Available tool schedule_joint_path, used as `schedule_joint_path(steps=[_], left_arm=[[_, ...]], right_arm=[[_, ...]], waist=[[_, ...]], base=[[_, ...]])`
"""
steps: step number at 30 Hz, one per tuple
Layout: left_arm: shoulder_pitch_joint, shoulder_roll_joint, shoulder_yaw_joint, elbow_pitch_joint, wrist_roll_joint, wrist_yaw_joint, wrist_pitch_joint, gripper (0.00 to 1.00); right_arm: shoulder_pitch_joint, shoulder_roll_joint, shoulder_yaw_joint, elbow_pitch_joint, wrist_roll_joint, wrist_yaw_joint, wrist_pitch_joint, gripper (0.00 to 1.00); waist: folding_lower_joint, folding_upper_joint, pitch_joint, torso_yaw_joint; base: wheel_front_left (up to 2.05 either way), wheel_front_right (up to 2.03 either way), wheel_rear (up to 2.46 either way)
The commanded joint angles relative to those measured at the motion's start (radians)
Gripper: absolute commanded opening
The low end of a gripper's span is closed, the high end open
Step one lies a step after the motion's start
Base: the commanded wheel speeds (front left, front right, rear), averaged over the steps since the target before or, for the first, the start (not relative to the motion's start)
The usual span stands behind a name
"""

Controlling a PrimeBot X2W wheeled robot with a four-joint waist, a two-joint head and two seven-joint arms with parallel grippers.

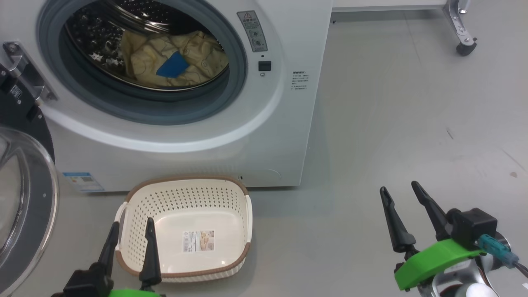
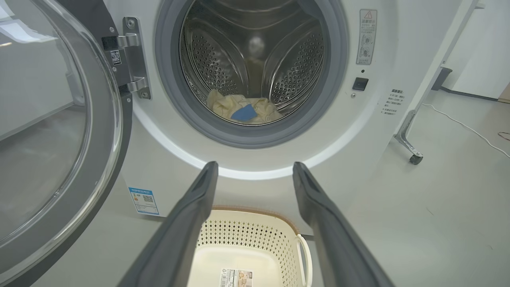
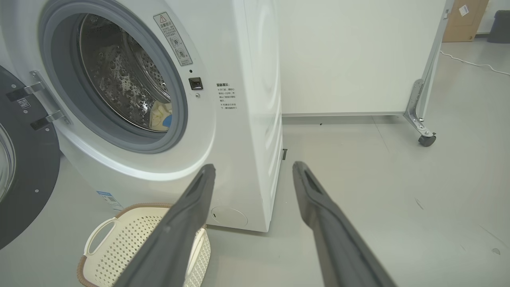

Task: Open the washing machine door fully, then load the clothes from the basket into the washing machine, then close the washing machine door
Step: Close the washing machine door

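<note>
On grey floor, the basket sits before the washing machine.

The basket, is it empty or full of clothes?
Empty. The basket has nothing inside but its bare bottom and a label. The clothes lie in the drum of the washing machine.

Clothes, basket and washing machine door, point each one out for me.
clothes (image 1: 165, 51), head view, cream fabric.
basket (image 1: 185, 198), head view, perforated back wall.
washing machine door (image 2: 40, 139), left wrist view, glass bowl.
</note>
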Motion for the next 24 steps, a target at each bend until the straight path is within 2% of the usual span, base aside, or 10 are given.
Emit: schedule_joint_path(steps=[1, 7, 12, 24], left_arm=[[-0.018, 0.005, 0.043, -0.031, 0.013, 0.095, -0.014, 1.00], [-0.021, 0.004, 0.040, -0.030, 0.011, 0.079, -0.014, 1.00], [-0.025, 0.005, 0.042, -0.038, 0.022, 0.075, -0.014, 1.00], [-0.025, 0.000, 0.048, -0.050, 0.033, 0.068, -0.014, 1.00]], right_arm=[[-0.023, -0.008, 0.016, -0.038, 0.002, 0.004, 0.000, 1.00], [-0.022, -0.008, 0.016, -0.038, 0.002, 0.004, 0.002, 1.00], [-0.025, -0.008, 0.015, -0.038, 0.003, 0.004, 0.001, 1.00], [-0.029, -0.008, 0.011, -0.033, 0.008, 0.004, -0.005, 1.00]], waist=[[-0.0002, 0.0000, -0.001, 0.001], [-0.0002, 0.0000, 0.002, 0.006], [-0.0002, 0.0000, 0.007, 0.011], [-0.0002, 0.0000, 0.011, 0.011]], base=[[-1.97, 1.97, 0.00], [-1.83, 1.83, 0.00], [-1.10, 1.10, 0.00], [-0.17, 0.17, 0.00]])
